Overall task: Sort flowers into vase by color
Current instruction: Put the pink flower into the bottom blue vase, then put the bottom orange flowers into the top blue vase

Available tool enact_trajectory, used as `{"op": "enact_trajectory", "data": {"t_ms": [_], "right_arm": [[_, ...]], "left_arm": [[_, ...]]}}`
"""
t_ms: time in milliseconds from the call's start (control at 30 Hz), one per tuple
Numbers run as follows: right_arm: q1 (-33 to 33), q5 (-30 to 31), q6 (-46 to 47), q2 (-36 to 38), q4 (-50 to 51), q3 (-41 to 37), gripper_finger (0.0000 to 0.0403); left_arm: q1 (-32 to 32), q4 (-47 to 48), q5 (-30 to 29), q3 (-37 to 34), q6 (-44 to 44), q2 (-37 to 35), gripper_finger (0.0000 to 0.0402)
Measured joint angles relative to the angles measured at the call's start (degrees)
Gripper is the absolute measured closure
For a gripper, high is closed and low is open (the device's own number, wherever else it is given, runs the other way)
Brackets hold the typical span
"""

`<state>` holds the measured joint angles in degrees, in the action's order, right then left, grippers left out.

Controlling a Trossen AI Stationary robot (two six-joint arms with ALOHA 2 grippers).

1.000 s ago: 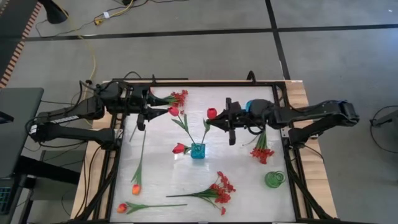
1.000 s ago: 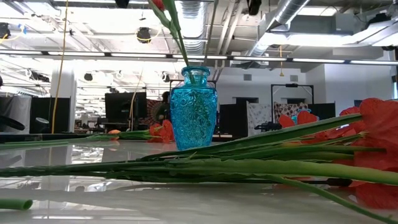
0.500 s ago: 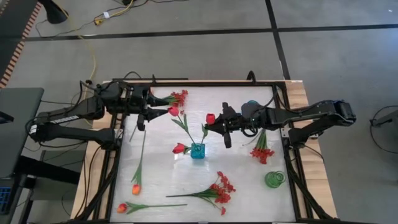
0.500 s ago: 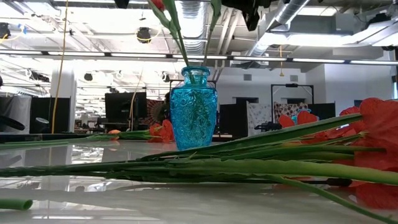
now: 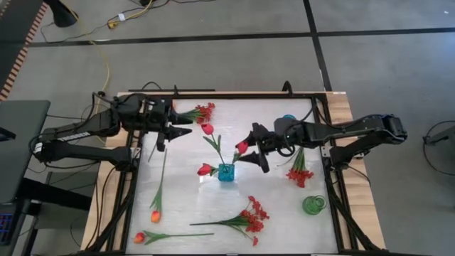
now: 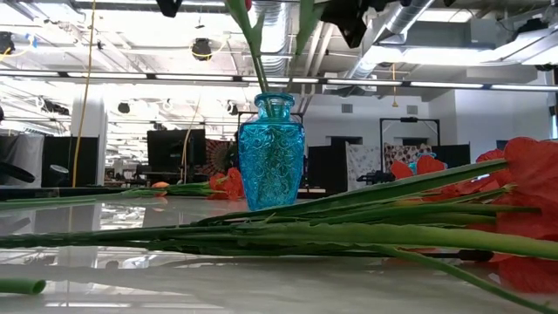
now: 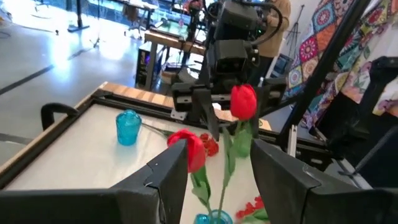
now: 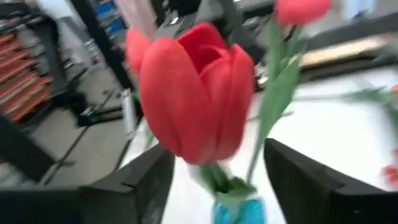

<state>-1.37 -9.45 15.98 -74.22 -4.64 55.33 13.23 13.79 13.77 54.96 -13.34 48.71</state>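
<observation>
Three red flowers: I see them standing in the blue vase (image 5: 226,172), which sits near the middle of the table (image 5: 277,213); the tallest bud (image 5: 207,129) leans away from the vase toward the left arm's side, a second (image 5: 242,147) leans toward the right arm, and a third (image 5: 205,169) hangs low just beside the vase.
Right gripper (image 5: 254,147): I have it just beside the vase, with both fingers spread wide on either side of the second bud; from the wrist camera that red bud (image 8: 198,99) fills the gap between the open fingers, touching neither as far as I can tell.
Left gripper (image 5: 180,121): I have it parked well away from the vase near the far left of the table, fingers spread and nothing between them; its wrist camera looks across at the vase's flowers (image 7: 244,101).
Red sprays: one (image 5: 206,111) lies beyond the left gripper, far from the vase; one (image 5: 299,173) lies on the right arm's side of the vase; one (image 5: 250,215) lies on the near side of the vase.
Orange flowers: two, (image 5: 155,215) and (image 5: 140,237), lie near the table's near left corner, well apart from the vase.
Green vase (image 5: 313,205): stands well apart from the blue vase, near the right edge.
Low camera: the blue vase (image 6: 272,154) stands upright with green stems (image 6: 254,39) rising from its neck, behind a spray's stems (image 6: 288,231) lying flat.
</observation>
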Motion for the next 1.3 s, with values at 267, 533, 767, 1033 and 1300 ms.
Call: {"op": "enact_trajectory", "data": {"t_ms": [267, 533, 767, 1033, 1300], "right_arm": [[-0.5, -5.3, -0.1, 0.0, 22.6, 7.2, 0.0066], [-0.5, -6.5, -1.3, 0.0, 44.4, 13.9, 0.0071], [-0.5, -7.4, 0.5, 0.0, 57.0, 16.4, 0.0072], [-3.1, -7.2, 2.1, 0.0, 60.8, 16.5, 0.0072], [-5.7, -3.8, 3.0, 0.0, 61.8, 16.5, 0.0072]], "left_arm": [[0.0, 6.3, 1.3, 0.0, -1.0, 0.0, 0.0239], [-0.3, 15.1, 2.6, 0.0, -1.4, 0.0, 0.0239], [-5.7, 23.4, 3.7, 0.0, -5.0, 1.3, 0.0239], [-18.9, 26.0, 2.4, 0.0, -11.6, 6.7, 0.0239], [-32.3, 25.5, -7.1, 0.0, -14.9, 18.1, 0.0239]]}}
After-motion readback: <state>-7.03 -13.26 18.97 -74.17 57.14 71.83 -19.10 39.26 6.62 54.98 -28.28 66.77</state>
